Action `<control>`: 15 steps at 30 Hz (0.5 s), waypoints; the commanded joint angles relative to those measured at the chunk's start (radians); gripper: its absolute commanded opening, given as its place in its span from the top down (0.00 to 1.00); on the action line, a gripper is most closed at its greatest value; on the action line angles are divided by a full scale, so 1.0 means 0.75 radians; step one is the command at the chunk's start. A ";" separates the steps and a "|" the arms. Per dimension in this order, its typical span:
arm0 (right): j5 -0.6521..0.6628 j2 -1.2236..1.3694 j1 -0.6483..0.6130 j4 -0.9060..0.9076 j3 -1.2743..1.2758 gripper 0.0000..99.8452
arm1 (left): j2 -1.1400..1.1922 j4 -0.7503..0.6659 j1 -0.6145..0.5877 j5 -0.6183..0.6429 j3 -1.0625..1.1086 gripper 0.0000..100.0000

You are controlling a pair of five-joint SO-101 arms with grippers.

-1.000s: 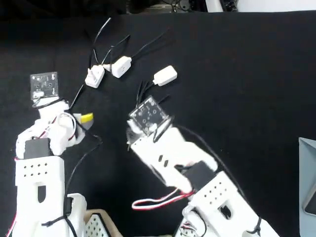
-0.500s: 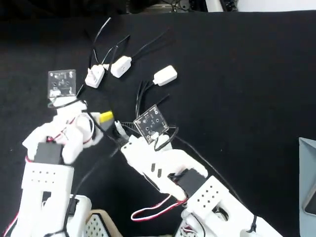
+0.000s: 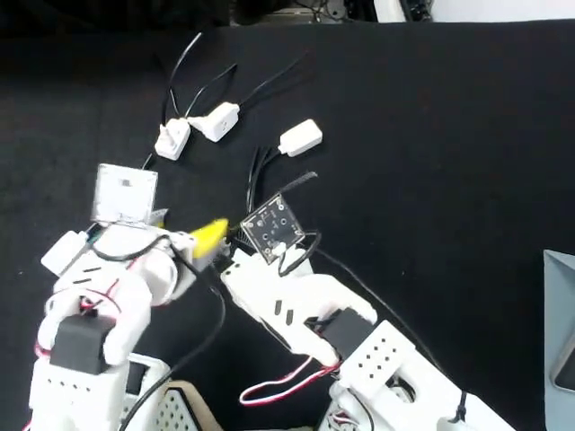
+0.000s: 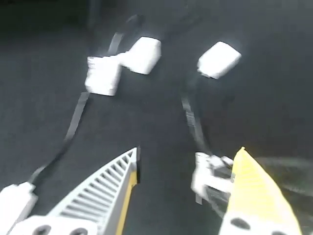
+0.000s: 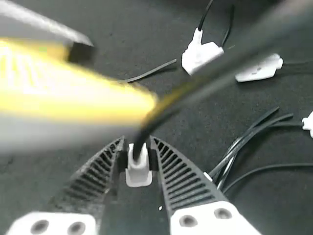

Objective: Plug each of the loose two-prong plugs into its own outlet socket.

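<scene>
Right gripper [image 5: 137,146] clamped on plug [image 5: 138,171]; left gripper [image 4: 188,155] agape alongside.
Black table [image 3: 431,135]: small white plug's long axis runs along my right jaws, cord leading forward; left jaws apart just beside. White connectors [image 3: 301,137] lie ahead of both, well clear.

Matte black cloth [image 3: 449,135] spread over the whole table, finely grained up close in the left wrist view [image 4: 39,73] and the right wrist view [image 5: 146,29]. Beyond its far edge, a bright white strip [image 3: 503,9] at the right and dark clutter with thin cables [image 3: 332,9] beside it. At the right edge, cut off, a pale grey-blue flat panel [image 3: 559,305]. At the near edge, partly hidden, a tan round-cornered board [image 3: 184,400].
</scene>
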 commanded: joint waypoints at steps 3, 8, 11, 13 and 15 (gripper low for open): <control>-0.012 -0.019 -0.008 0.061 -0.005 0.99 | 0.023 0.051 -0.441 -0.203 -0.079 0.69; -0.012 -0.019 -0.006 0.061 0.048 0.99 | 0.260 0.190 -0.756 -0.575 -0.187 0.68; -0.012 -0.019 -0.006 0.061 0.062 0.99 | 0.473 0.252 -0.879 -0.775 -0.277 0.66; -0.012 -0.019 -0.006 0.061 0.064 0.99 | 0.620 0.258 -0.938 -0.892 -0.339 0.66; -0.012 -0.019 -0.006 0.063 0.066 0.99 | 0.755 0.252 -0.985 -0.992 -0.400 0.65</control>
